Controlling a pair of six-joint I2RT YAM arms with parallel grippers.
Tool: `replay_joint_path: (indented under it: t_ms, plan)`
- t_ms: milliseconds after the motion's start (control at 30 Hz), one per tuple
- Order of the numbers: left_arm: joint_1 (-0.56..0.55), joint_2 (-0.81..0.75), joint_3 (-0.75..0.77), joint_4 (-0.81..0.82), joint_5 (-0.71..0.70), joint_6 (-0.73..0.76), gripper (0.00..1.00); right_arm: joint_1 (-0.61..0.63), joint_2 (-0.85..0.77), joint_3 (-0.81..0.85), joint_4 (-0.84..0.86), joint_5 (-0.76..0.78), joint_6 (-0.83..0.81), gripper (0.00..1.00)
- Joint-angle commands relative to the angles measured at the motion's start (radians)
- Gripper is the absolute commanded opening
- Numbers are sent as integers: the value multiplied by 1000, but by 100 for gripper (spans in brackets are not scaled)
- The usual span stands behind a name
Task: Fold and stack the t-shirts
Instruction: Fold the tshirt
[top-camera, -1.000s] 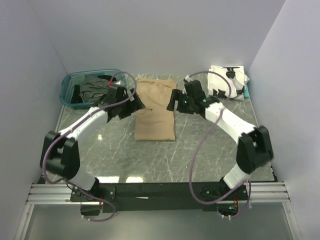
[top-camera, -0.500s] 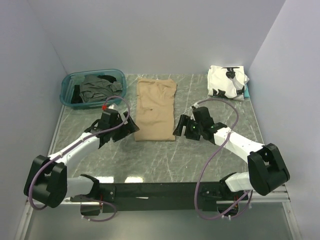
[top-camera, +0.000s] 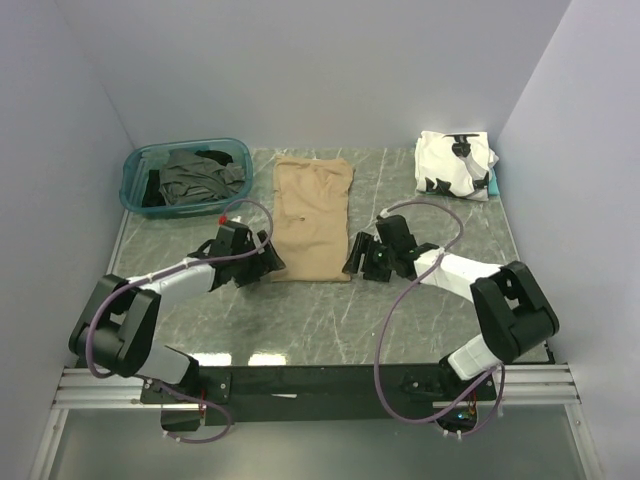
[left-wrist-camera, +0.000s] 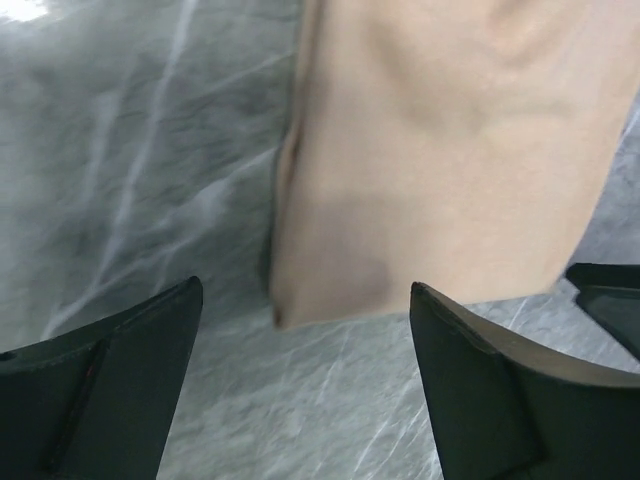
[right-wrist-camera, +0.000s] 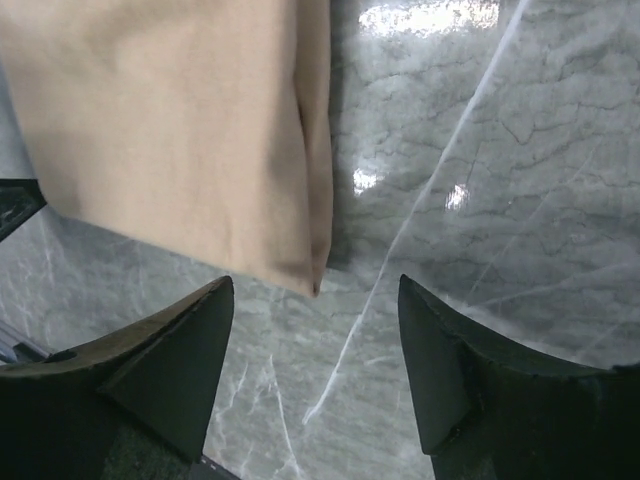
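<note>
A plain tan t-shirt (top-camera: 312, 218) lies folded into a long strip in the middle of the table. My left gripper (top-camera: 268, 262) sits low at its near left corner, and my right gripper (top-camera: 352, 262) sits at its near right corner. In the left wrist view the tan t-shirt (left-wrist-camera: 440, 150) ends at the open left gripper (left-wrist-camera: 305, 288), with its near corner between the fingers. In the right wrist view the corner of the tan t-shirt (right-wrist-camera: 170, 130) points down between the fingers of the open right gripper (right-wrist-camera: 315, 283). A white t-shirt with black patches (top-camera: 455, 163) lies folded at the back right.
A teal plastic bin (top-camera: 135, 185) at the back left holds dark grey and black t-shirts (top-camera: 195, 172). A teal edge (top-camera: 494, 183) shows beside the white t-shirt. White walls close in the grey marble table (top-camera: 330, 320) on three sides.
Both arms have drawn back from the far half of the tan t-shirt to its near corners and dropped low. Both grippers have narrowed a little.
</note>
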Motion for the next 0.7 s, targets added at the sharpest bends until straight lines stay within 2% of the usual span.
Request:
replay_joint_path:
  t_ms: [0,100,300,333,367,667]
  plan:
    - [-23,67,18,48,33,26,91,14,29,35,64,-16,13,71]
    - [-37,119,47,27,33,38,78,17,75,44,79,-40,14,66]
    - [-51,184,67,10,16,23,55,21,146,54,85,-48,19,49]
    - [-51,188,68,8,13,21,47,23,155,54,85,-44,21,44]
    - [-51,190,65,2,16,24,44,21,158,55,81,-42,19,43]
    - [-53,153,4,-9,7,9,45,44,135,6,59,-10,19,42]
